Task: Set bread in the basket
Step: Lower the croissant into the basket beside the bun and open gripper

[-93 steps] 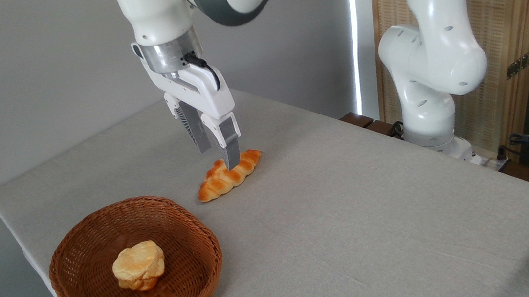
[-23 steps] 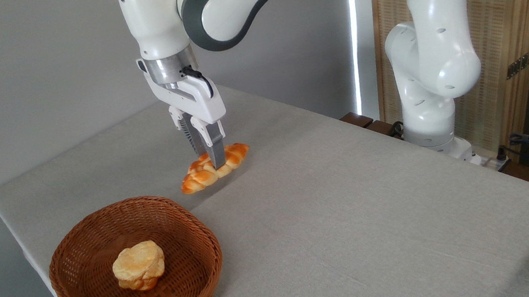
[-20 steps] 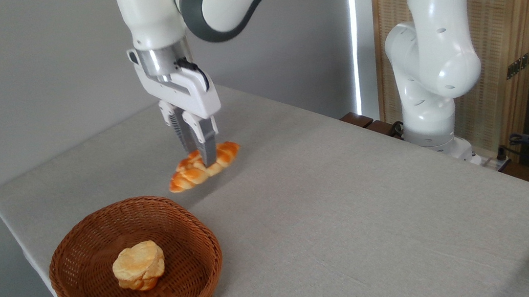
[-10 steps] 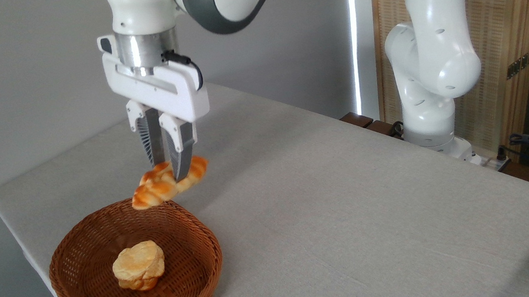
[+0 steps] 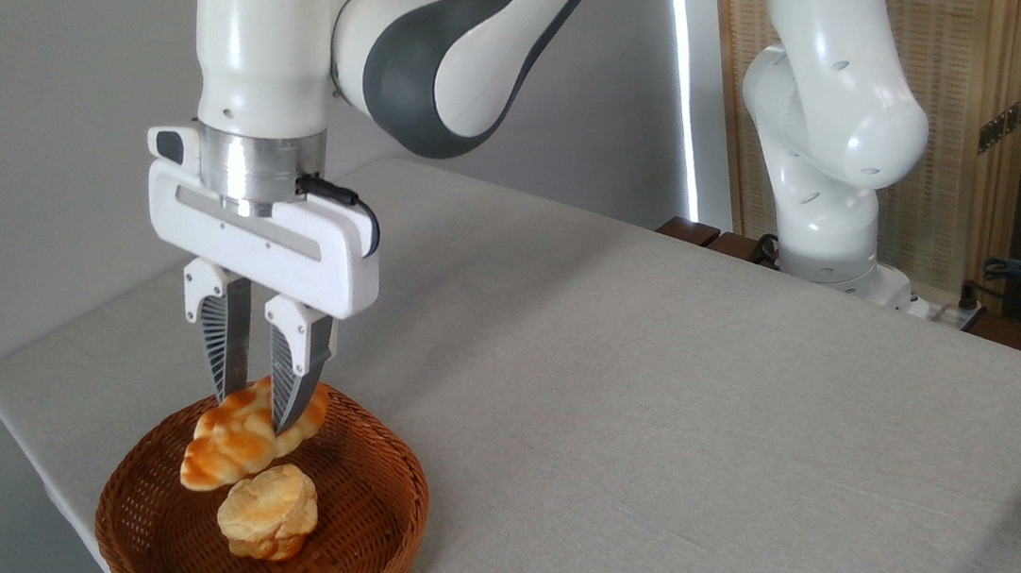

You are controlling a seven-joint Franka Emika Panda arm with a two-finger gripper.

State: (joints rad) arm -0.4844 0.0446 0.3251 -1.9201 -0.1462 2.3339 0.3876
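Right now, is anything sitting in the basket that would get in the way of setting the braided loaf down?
Yes. A small round bun already lies near the middle of the wicker basket, just below the braided loaf being let go by the pincer. Bare basket floor shows around the bun.

Soft, even daylight fills the scene, brightest in a blown-out vertical strip of window (image 5: 688, 68) at upper centre. The grey table (image 5: 673, 383) shows only faint shadows, the darkest inside the basket (image 5: 360, 568) at lower left. The frame is sharp throughout, with no visible motion blur or edge distortion.
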